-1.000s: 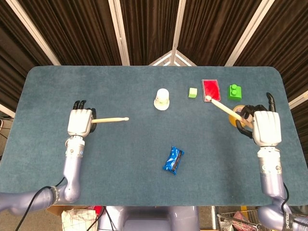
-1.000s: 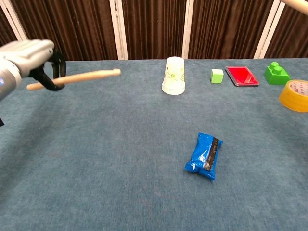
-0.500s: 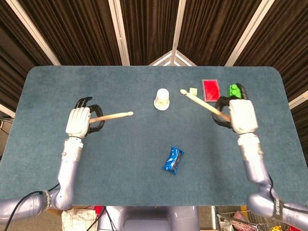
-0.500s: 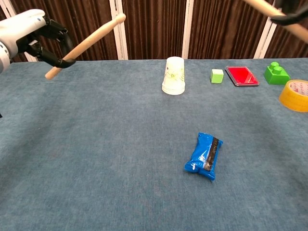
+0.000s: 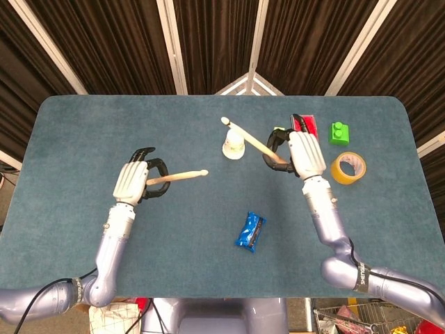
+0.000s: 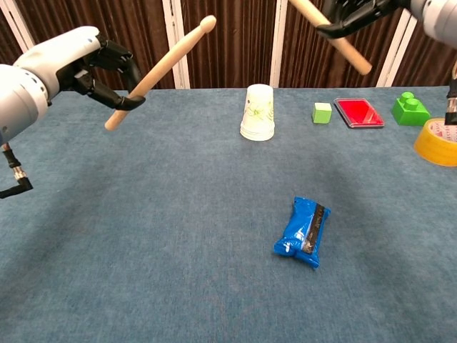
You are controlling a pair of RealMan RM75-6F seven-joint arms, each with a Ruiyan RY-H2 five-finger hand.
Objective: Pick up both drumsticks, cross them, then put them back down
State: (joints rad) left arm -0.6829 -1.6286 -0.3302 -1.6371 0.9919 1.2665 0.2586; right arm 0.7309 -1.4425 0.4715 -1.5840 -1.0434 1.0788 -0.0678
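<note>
My left hand (image 5: 137, 182) (image 6: 78, 64) grips one wooden drumstick (image 5: 182, 177) (image 6: 166, 66) near its butt, lifted off the table, its tip pointing toward the centre and upward. My right hand (image 5: 300, 153) (image 6: 371, 10) holds the second drumstick (image 5: 249, 138) (image 6: 335, 39), also raised, its tip reaching left above the paper cup. The two sticks are apart, with a gap between their tips.
On the blue table (image 5: 174, 229) stand a white paper cup (image 5: 233, 145) (image 6: 258, 113), a small green cube (image 6: 322, 112), a red flat box (image 6: 359, 112), a green toy brick (image 5: 339, 132) (image 6: 410, 108) and a yellow tape roll (image 5: 348, 168) (image 6: 437, 141). A blue snack packet (image 5: 250, 232) (image 6: 303, 231) lies in front.
Both hands have moved inward toward the table's centre with their sticks. The right stick's tip has swung left over the cup; the left stick has shifted right and tilted up.
</note>
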